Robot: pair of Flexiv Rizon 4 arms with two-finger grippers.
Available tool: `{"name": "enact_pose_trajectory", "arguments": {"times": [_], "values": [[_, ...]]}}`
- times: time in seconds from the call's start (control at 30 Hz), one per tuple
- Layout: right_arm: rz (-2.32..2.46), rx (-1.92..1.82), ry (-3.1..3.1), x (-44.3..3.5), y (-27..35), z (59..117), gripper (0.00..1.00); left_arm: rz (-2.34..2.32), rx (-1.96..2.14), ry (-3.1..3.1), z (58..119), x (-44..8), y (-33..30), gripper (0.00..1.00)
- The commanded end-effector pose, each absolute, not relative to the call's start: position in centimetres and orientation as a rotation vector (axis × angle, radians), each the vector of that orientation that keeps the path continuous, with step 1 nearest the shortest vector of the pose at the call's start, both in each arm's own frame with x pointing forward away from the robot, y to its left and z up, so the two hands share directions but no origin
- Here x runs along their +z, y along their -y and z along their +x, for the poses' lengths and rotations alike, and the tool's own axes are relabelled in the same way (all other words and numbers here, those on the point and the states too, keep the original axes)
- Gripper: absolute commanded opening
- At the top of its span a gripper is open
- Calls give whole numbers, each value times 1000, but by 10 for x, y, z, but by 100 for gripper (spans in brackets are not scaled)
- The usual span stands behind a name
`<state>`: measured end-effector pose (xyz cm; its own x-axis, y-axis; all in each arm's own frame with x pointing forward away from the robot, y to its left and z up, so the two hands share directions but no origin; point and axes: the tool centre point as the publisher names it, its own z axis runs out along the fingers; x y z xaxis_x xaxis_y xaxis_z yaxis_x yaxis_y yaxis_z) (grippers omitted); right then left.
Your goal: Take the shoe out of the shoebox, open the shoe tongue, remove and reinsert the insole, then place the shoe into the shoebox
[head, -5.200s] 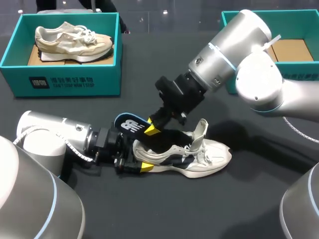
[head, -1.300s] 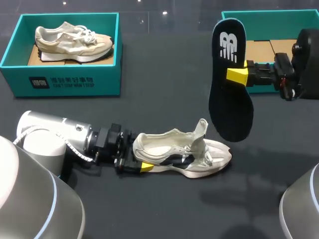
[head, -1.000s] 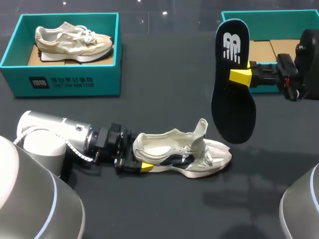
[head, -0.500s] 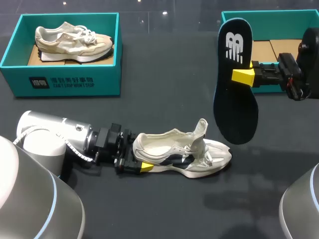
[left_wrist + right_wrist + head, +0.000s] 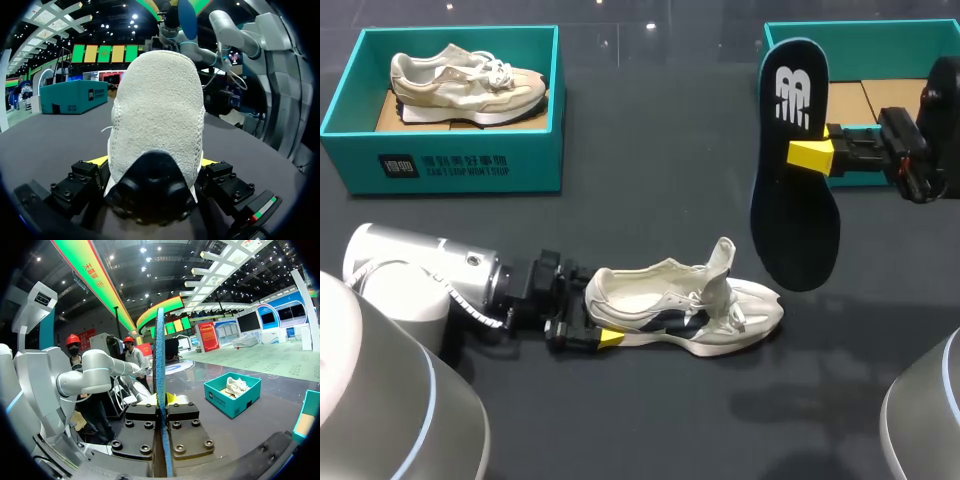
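1. Dark grey surface [image 5: 650,180] carries two teal boxes and one shoe.
2. At the far left corner stands the left shoebox [image 5: 450,160]. A beige shoe [image 5: 465,85] lies inside it on its sole, with the toe toward the right edge.
3. The left arm [image 5: 430,285] comes in low from the left edge, close to the near edge.
4. The left tool [image 5: 595,322] is closed on the heel of the white shoe [image 5: 690,310]. In the left wrist view the heel [image 5: 157,110] fills the space between the two fingers, and one yellow tip touches it on each side.
5. The white shoe stands on its sole on the surface, around the middle and closer to the near edge than to the far edge. Its toe points to the right edge.
6. Its tongue [image 5: 722,262] is pulled up and stands above the laces. The inside of the shoe looks pale.
7. The dark insole [image 5: 795,180] hangs in the air, right of the shoe and above it. It is nearly upright.
8. The right tool [image 5: 810,155] grips the insole at about half of its length. In the right wrist view the insole [image 5: 160,380] is seen edge-on between the closed fingers.
9. The right arm [image 5: 935,140] enters from the right edge.
10. The right shoebox [image 5: 880,35] stands at the far right corner, behind the insole. Brown cardboard [image 5: 905,100] is visible inside it.
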<state>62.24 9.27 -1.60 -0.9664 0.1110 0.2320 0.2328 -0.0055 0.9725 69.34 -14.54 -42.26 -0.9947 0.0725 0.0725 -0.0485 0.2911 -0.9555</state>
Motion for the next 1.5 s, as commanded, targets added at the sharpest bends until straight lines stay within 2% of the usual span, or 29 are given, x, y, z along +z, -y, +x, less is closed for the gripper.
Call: {"name": "enact_pose_trajectory", "arguments": {"times": [0.03, 0.33, 0.53, 1.03, 1.2, 1.5], "values": [[-517, -2172, 2210, -18, -89, 611, 0, 0, 1763, 2477, 689, -418, 133, 100], [-517, -2172, 2210, -18, -89, 611, 0, 2, 1594, 2629, 693, -416, 102, 100], [-517, -2172, 2210, -18, -89, 611, 0, -118, 1343, 2784, 690, -407, 79, 100], [-517, -2172, 2210, -18, -89, 611, 0, -74, 1299, 2816, 688, -406, 77, 100], [-517, -2172, 2210, -18, -89, 611, 0, 45, 1151, 2857, 686, -388, 65, 100], [-517, -2172, 2210, -18, -89, 611, 0, -134, 752, 3080, 678, -338, 80, 100]]}}
